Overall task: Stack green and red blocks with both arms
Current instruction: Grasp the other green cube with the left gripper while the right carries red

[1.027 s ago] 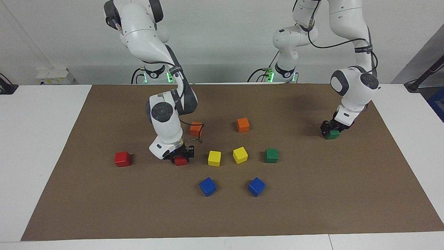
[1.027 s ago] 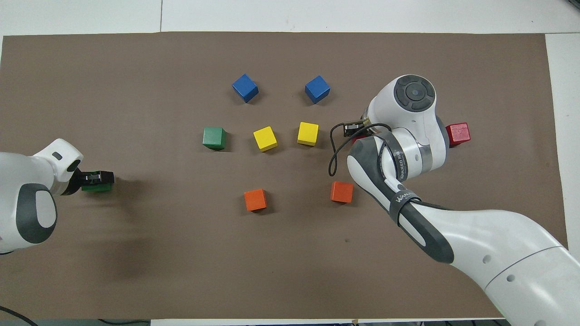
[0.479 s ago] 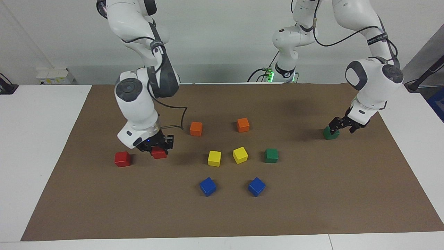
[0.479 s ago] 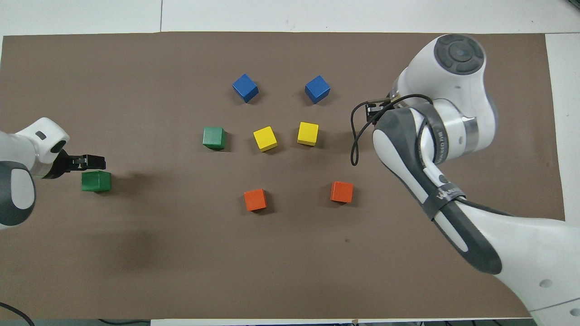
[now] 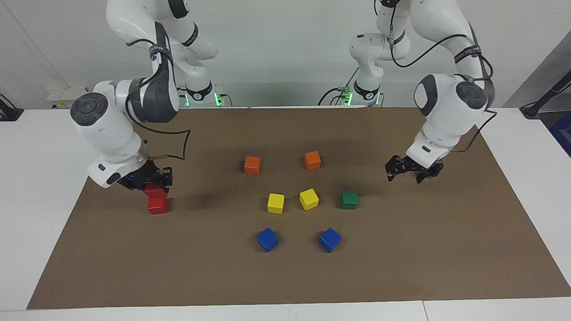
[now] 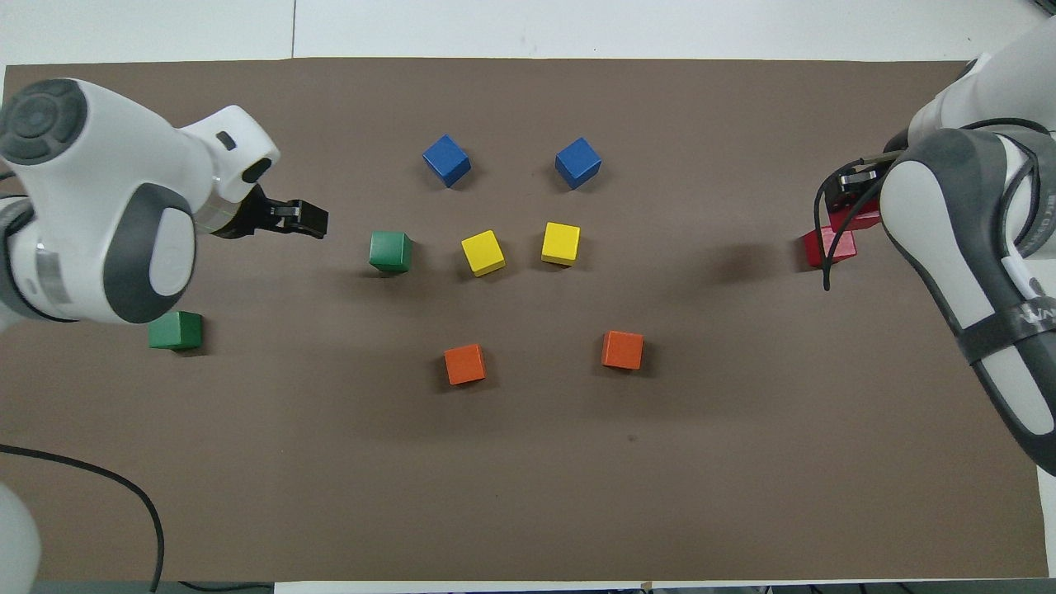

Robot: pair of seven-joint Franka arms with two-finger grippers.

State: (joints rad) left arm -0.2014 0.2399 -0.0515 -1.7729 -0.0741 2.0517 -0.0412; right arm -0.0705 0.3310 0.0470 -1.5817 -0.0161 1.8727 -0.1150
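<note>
Red on red: the upper red block [image 5: 156,191] sits in the clamp of the right end effector [image 5: 154,183], right over the lower red block [image 5: 157,206] at the middle left of the facing view, the right arm's end of the tabletop [image 5: 401,267]. The two are still well apart, and the upper one seems a touch off-square, so I'd call this the placing step of the red stack, not yet done. Next it needs a check of that alignment, then lowering onto the other block, a clean release and a straight lift so the top block doesn't get dragged off. Both reds are glossy, bright, equal-sized cubes, so expect a slippery seat. Over to the left end effector [image 5: 414,171]: fingers spread apart, holding nothing, hanging above the brown mat at the middle right of the facing view. The overhead view shows one green block [image 6: 175,330] at the middle left of that frame, flat on the mat by the left arm's wrist, and the other green block [image 6: 390,251] near the centre, beside the yellow cubes [image 6: 483,252]. By my read the green stack is not yet started; that arm must pick one green and carry it onto the other.
</note>
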